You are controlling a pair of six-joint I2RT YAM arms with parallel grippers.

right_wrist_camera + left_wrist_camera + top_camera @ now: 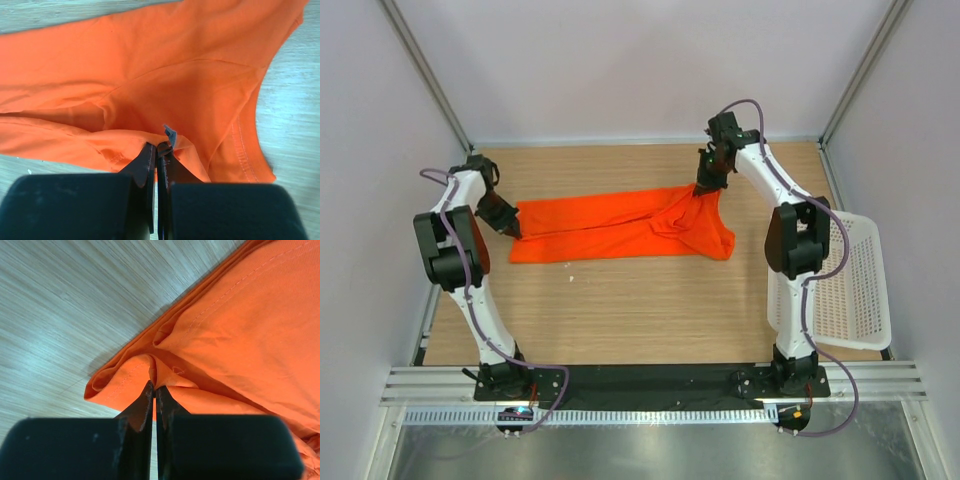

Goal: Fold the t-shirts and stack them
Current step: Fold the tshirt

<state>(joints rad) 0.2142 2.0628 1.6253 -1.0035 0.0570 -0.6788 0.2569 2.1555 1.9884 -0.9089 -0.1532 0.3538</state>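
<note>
Wooden desk (650, 310) fills the middle of the top view. 1 orange-red t-shirt (610, 228) lies on the far half of the desk, drawn out into a long band running left to right. Its left end sits near the left edge; its right end is wider & bunched, stopping short of the right edge. Fabric looks doubled over lengthwise, w/ creases along the middle.

White lattice basket (850, 290) sits at the desk's right edge toward the near right corner, partly hanging past it, well apart from the t-shirt.

2 arms rise from the near edge. The left arm (455, 250) bends in over the left edge; the right arm (800, 240) reaches to the far right part of the desk.

At the shirt's left end the left gripper (512, 230) is down low, jaws pressed together. Its wrist view shows a fold of hem pinched btwn the tips, w/ the rest of that corner rumpled on the wood. At the shirt's far right side the right gripper (705, 190) has its jaws likewise closed on a pinch of fabric, which rises a little to meet it.

Small blue-grey label (170, 134) sticks up just beside the right fingertips. Tiny white speck (570, 278) lies on bare wood, just on the near side of the shirt.
</note>
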